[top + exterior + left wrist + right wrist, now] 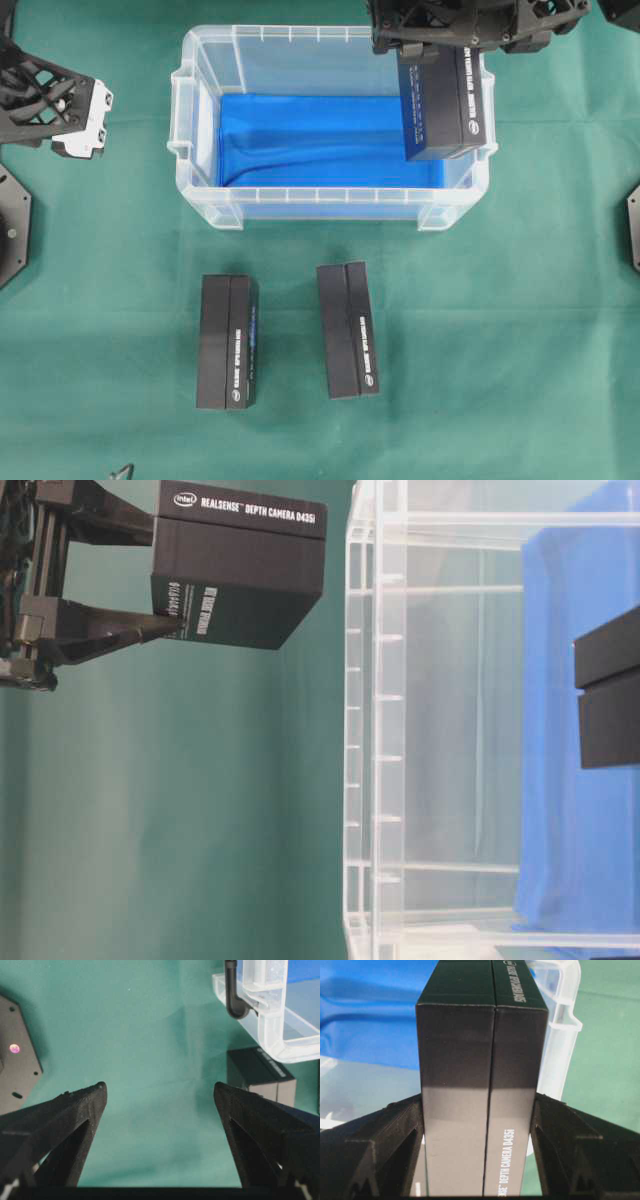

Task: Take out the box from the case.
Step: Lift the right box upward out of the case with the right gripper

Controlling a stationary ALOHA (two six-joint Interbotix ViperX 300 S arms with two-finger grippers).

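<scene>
The case [200,120] is a clear plastic bin with a blue liner [310,140] on its bottom. My right gripper [437,50] is shut on a black box [445,105] and holds it over the case's right end. In the table-level view the box [240,570] hangs clear of the case's rim [380,730], between the right gripper's [170,575] two fingers. In the right wrist view the right gripper [480,1105] clamps both long sides of the box [480,1060]. My left gripper [160,1092] is open over bare green cloth, left of the case [280,1025].
Two more black boxes lie on the green cloth in front of the case, one on the left [227,342] and one nearer the middle [348,330]. The left wrist view shows one box [260,1072] below the case's corner. Black arm bases sit at both side edges.
</scene>
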